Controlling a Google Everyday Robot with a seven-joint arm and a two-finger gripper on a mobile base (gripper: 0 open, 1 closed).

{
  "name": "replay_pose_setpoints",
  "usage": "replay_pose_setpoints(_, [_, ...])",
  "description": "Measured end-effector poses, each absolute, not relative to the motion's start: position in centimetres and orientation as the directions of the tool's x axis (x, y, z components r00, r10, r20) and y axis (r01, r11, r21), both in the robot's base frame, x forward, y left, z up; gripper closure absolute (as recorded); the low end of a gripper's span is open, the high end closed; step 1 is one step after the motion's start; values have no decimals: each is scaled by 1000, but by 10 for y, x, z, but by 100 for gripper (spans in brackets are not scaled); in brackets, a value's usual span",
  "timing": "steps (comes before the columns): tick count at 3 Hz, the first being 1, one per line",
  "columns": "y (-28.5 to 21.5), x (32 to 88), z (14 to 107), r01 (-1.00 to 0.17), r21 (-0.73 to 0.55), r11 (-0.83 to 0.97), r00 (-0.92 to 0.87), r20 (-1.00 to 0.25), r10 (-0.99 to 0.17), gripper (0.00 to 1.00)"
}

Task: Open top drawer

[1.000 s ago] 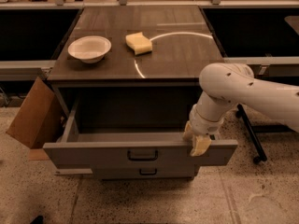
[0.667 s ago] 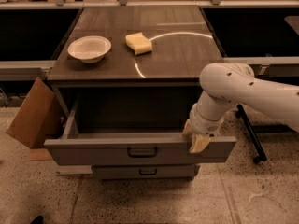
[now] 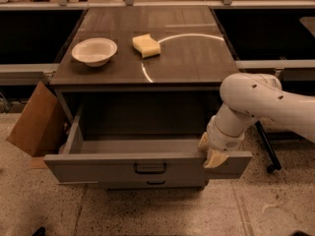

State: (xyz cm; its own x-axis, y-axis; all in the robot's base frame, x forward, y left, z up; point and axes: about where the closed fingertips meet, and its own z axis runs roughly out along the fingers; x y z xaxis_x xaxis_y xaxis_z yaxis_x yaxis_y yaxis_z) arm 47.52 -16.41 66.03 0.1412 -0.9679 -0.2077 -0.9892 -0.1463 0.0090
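Note:
The top drawer (image 3: 98, 167) is a wide grey front with a small dark loop handle (image 3: 150, 168) at its centre. It stands pulled far out from the cabinet, and its inside looks bare. My gripper (image 3: 210, 154) sits at the right end of the drawer's top edge, well right of the handle, on the end of my white arm (image 3: 256, 102), which reaches in from the right. A lower drawer front (image 3: 155, 183) with a like handle shows just beneath, closed.
On the dark cabinet top (image 3: 197, 63) sit a white bowl (image 3: 94, 51) at the left and a yellow sponge (image 3: 146, 45) in the middle. A brown cardboard box (image 3: 34, 122) leans at the cabinet's left side. A black chair leg (image 3: 266, 149) stands behind my arm.
The drawer front has come slightly further out toward the camera, with my gripper moving along on its right top edge.

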Motion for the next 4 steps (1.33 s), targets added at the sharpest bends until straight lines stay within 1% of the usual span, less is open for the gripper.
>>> replay_pose_setpoints(1, [-164, 475, 660, -989, 11, -148, 142, -208, -968, 84])
replay_pose_setpoints(4, [-166, 476, 665, -986, 1, -168, 165, -208, -964, 15])
